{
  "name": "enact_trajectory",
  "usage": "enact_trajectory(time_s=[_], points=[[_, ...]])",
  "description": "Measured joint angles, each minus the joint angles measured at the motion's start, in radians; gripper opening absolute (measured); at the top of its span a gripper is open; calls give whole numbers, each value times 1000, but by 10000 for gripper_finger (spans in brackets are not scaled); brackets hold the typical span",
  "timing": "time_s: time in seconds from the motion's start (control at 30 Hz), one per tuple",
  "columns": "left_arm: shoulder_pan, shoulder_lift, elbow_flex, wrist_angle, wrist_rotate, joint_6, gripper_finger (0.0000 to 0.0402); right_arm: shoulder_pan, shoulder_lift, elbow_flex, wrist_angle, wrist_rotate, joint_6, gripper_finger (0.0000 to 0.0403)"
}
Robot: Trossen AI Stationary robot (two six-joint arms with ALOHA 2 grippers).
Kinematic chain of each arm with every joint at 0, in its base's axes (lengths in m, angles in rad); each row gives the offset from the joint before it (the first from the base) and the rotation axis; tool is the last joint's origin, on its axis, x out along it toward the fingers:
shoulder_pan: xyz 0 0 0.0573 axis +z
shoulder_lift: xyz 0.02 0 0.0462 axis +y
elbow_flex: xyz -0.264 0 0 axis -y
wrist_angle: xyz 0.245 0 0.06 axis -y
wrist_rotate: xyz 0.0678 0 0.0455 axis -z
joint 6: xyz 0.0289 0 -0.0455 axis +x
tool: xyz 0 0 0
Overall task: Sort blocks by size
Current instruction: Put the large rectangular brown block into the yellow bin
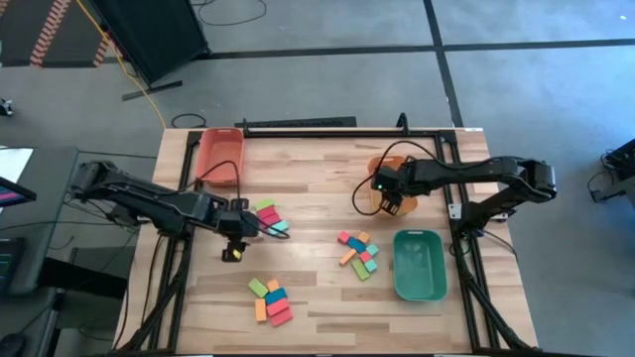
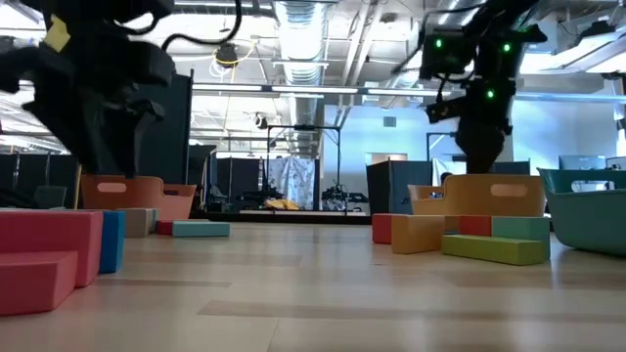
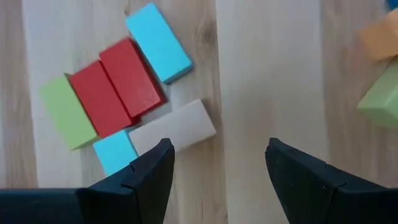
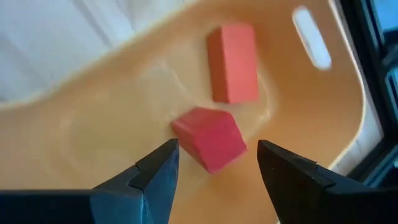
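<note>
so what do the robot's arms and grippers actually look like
Two dark, jointed arms with black cables looped alongside. The left gripper and right gripper each end in two dark, wedge-shaped fingers. Green indicator lights glow near the right wrist; a yellow tag sits by the left gripper.

Right wrist view: orange tray (image 4: 112, 118) blurred, its rim running off the edges either side of the right gripper (image 4: 217, 163); red blocks (image 4: 211, 138) ahead of the fingers soft-edged.

Left wrist view: beyond the left gripper (image 3: 219, 163), an orange block (image 3: 380, 36) and green block (image 3: 382, 99) cut by the edge.

Red-orange tray (image 1: 210, 149), orange tray (image 4: 124, 124), green tray (image 1: 419, 266)
</note>
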Motion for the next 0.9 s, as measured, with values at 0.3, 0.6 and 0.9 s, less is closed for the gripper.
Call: enact_trajectory(time_s=[0.3,0.6,0.9], points=[[0,120,0,7,-34,43,242,75,-85,62,5,0,-3,250],[1,192,0,11,-116,78,237,134,-125,64,61,0,-3,250],[1,274,4,79,-169,80,197,167,-122,64,128,-1,-8,250]])
